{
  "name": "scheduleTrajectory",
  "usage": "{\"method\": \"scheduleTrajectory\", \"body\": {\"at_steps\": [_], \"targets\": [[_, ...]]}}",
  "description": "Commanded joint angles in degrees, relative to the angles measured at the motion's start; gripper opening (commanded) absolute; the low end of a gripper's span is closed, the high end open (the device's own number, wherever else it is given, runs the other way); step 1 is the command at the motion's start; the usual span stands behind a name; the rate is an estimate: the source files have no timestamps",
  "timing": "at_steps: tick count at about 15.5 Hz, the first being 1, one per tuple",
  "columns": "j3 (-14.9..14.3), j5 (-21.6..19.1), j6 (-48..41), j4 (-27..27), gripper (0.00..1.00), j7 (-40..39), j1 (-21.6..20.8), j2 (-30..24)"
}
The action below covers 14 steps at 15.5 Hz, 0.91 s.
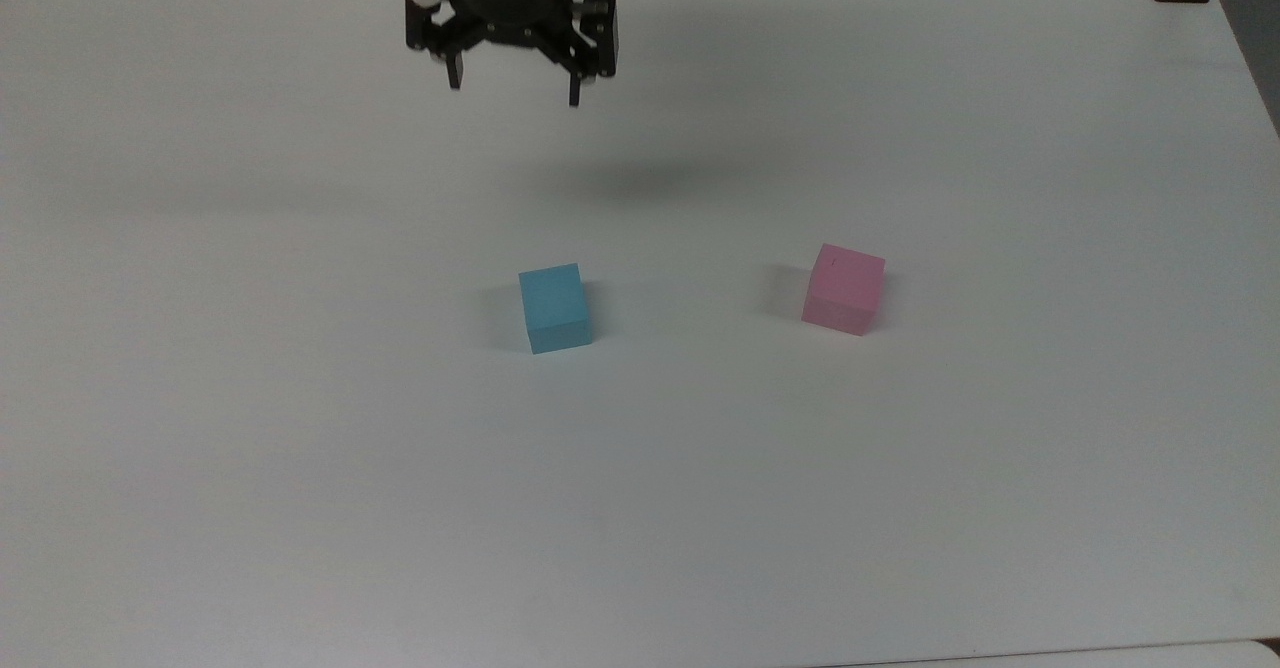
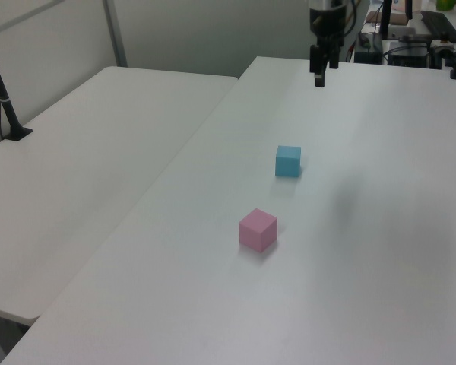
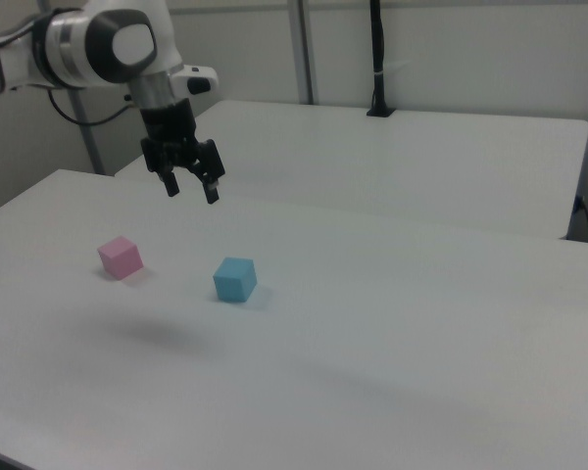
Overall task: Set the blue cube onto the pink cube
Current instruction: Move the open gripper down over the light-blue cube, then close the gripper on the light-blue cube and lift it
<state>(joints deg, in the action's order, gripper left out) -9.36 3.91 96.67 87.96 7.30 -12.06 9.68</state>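
We're on the approach: gripper (image 1: 512, 95), fingers apart, hangs well above blue cube (image 1: 554, 307); next, descend and straddle it.

Bare bench (image 1: 300, 468) surrounds the blue cube (image 1: 554, 307) at frame centre; the pink cube (image 1: 843, 288) stands well apart, right of it.

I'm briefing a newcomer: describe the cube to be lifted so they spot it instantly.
On the big white table, two small cubes sit apart near the middle. Take the blue cube, on the top view's left; its neighbour, the pink cube, differs only in colour.
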Motion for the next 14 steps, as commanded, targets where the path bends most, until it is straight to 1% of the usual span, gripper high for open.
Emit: {"method": "scheduleTrajectory", "body": {"at_steps": [1,3,4,8,11,14], "targets": [[0.0,-0.2,9.0,0.2,1.00,-1.0,-0.3,6.8],[0.2,0.1,13.1,0.0,1.00,-2.6,-0.5,10.8],[0.2,0.1,14.5,0.0,1.00,-4.7,-0.5,12.4],[0.4,0.8,16.7,0.0,1.00,-11.1,-1.3,17.5],[0.3,1.1,17.2,0.0,1.00,-14.7,-1.3,19.6],[0.3,1.2,17.9,0.1,1.00,-14.7,-1.2,20.9]]}}
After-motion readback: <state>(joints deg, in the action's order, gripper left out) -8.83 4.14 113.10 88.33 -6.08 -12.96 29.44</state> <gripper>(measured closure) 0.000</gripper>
